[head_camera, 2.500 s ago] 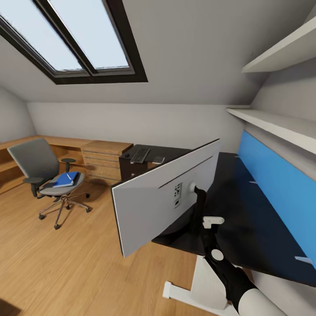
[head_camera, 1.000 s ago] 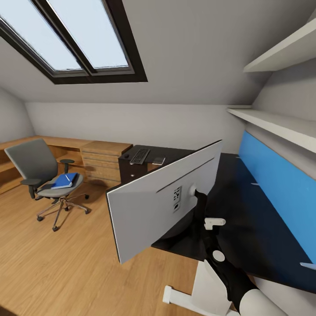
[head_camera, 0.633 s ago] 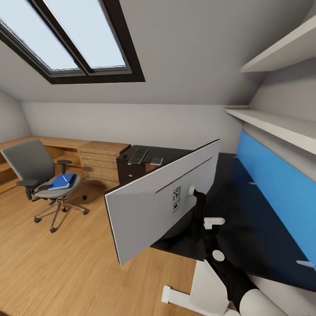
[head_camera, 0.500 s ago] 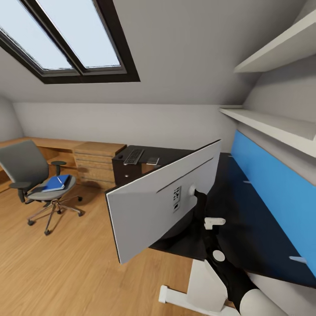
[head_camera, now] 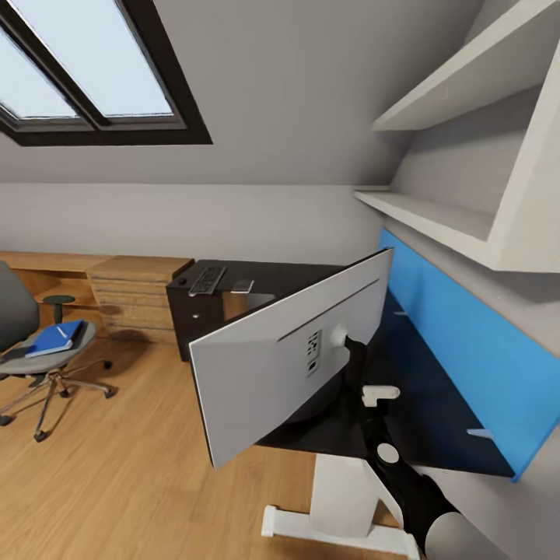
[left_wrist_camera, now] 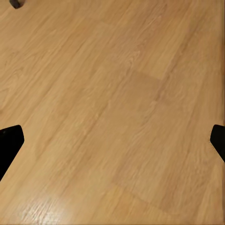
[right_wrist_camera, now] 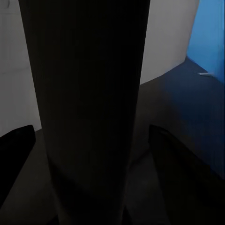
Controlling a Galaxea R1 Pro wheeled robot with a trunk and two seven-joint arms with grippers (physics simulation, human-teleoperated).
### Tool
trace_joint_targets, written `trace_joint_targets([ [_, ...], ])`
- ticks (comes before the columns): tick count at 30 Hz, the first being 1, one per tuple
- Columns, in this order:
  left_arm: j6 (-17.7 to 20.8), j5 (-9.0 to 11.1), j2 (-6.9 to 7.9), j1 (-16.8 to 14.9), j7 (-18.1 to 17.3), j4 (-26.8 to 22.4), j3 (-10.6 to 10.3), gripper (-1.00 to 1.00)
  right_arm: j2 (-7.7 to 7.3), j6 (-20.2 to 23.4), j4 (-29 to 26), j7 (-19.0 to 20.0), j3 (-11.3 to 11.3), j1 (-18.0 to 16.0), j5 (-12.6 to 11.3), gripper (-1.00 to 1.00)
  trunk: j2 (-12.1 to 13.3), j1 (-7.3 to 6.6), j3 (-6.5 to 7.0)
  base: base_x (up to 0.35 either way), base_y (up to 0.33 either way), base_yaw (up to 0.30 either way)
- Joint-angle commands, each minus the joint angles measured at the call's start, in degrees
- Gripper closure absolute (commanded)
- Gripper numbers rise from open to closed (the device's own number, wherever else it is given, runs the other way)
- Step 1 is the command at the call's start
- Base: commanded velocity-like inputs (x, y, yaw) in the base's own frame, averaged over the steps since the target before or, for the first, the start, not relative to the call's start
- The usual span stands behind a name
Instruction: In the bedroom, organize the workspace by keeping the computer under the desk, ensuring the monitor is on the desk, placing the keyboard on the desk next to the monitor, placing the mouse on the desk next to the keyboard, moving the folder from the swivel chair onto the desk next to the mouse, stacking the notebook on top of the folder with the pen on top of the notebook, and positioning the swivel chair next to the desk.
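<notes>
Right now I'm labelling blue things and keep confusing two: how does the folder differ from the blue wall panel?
The folder is small; the blue wall panel is far larger and long. The folder lies flat on the seat of the swivel chair; the blue wall panel stands upright along the back of the desk. Both are bright blue rectangles.

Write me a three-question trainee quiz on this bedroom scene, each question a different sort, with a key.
1. True or false: the blue folder lies on the swivel chair seat.
2. The right gripper has its jaws around which part of the monitor? A) top edge B) stand C) screen face
3. Fill in: the keyboard rests on the ____.

Key
1. True.
2. B: the dark stand sits between the jaws in the right wrist view.
3. desk, at its far end.
</notes>
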Motion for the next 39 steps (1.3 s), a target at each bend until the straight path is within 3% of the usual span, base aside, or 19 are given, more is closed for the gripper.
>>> trace_joint_targets([
  [1,-0.1,-0.4,-0.05,0.0,0.2,-0.2,0.1,-1.0,-0.13,-0.4,0.1,-0.5,0.7,-0.1,-1.3,1.0,0.0,0.01,-0.06,0.0,0.0,-0.177],
  [4,0.1,0.2,0.11,0.0,0.3,-2.7,0.2,-1.0,-0.13,-0.4,0.1,-0.5,0.7,-0.1,-1.4,1.0,0.0,0.01,-0.06,0.0,0.0,-0.073],
  [6,0.4,2.0,0.19,0.0,0.2,-5.2,0.3,-1.0,-0.13,-0.4,0.1,-0.5,0.7,-0.1,-1.4,1.0,0.0,0.01,-0.06,0.0,0.0,-0.024],
  [8,2.0,6.0,0.26,0.0,0.0,-8.1,0.4,-1.0,-0.13,-0.4,0.1,-0.5,0.7,-0.1,-1.3,1.0,0.0,0.01,-0.06,0.0,0.0,-0.013],
  [9,2.8,7.0,0.28,0.0,0.0,-8.8,0.3,-1.0,-0.13,-0.4,0.1,-0.5,0.7,-0.1,-1.4,1.0,0.0,0.01,-0.06,0.0,0.0,-0.008],
  [10,5.0,8.6,0.29,0.0,0.0,-10.8,0.3,-1.0,-0.13,-0.4,0.1,-0.5,0.7,-0.1,-1.4,1.0,0.0,0.01,-0.06,0.0,0.0,-0.005],
  [12,16.5,10.9,0.18,0.0,-0.1,-18.8,0.3,-1.0,-0.13,-0.4,0.2,-0.5,0.7,-0.1,-1.4,1.0,0.0,0.01,-0.06,0.0,0.0,-0.002],
  [13,20.3,11.2,0.14,0.0,-0.1,-21.6,0.2,-1.0,-0.13,-0.4,0.2,-0.5,0.7,-0.1,-1.4,1.0,0.0,0.01,-0.06,0.0,0.0,0.0],
  [16,27.0,11.6,0.05,-0.1,-0.1,-28.5,0.2,-1.0,-0.13,-0.4,0.2,-0.5,0.6,-0.1,-1.4,1.0,0.0,0.01,-0.06,0.0,0.0,0.0],
  [21,33.4,13.3,0.05,-0.1,0.0,-35.7,0.1,-1.0,-0.13,-0.4,0.2,-0.5,0.5,-0.1,-1.4,1.0,0.0,0.01,-0.06,0.0,0.0,0.0],
  [25,36.0,16.4,0.21,-0.9,0.1,-37.6,0.1,-1.0,-0.13,-0.4,0.2,-0.5,0.5,-0.1,-1.4,1.0,0.0,0.01,-0.06,0.0,0.0,0.0],
  [28,40.4,17.7,0.28,-3.9,0.1,-40.5,0.0,-1.0,-0.21,-0.4,0.2,-0.5,0.5,-0.1,-1.4,1.0,0.0,0.01,-0.06,0.0,0.0,0.0],
  [31,43.1,18.4,0.16,-5.4,0.0,-41.1,0.3,-1.0,-0.99,-0.4,0.2,-0.6,0.2,-0.1,-1.5,1.0,0.0,0.01,-0.06,0.0,0.0,0.0],
  [33,44.0,20.0,-0.01,-6.0,-0.2,-39.8,-0.1,-1.0,-1.92,-0.4,0.2,-0.5,0.1,-0.1,-1.6,1.0,0.0,0.01,-0.06,0.0,0.0,0.0],
  [39,44.0,20.3,0.03,-6.1,-0.2,-39.4,-0.2,-1.0,-3.06,-0.4,0.1,-0.5,-0.4,-0.1,-1.7,1.0,0.0,0.01,-0.06,0.05,-0.048,0.0],
])
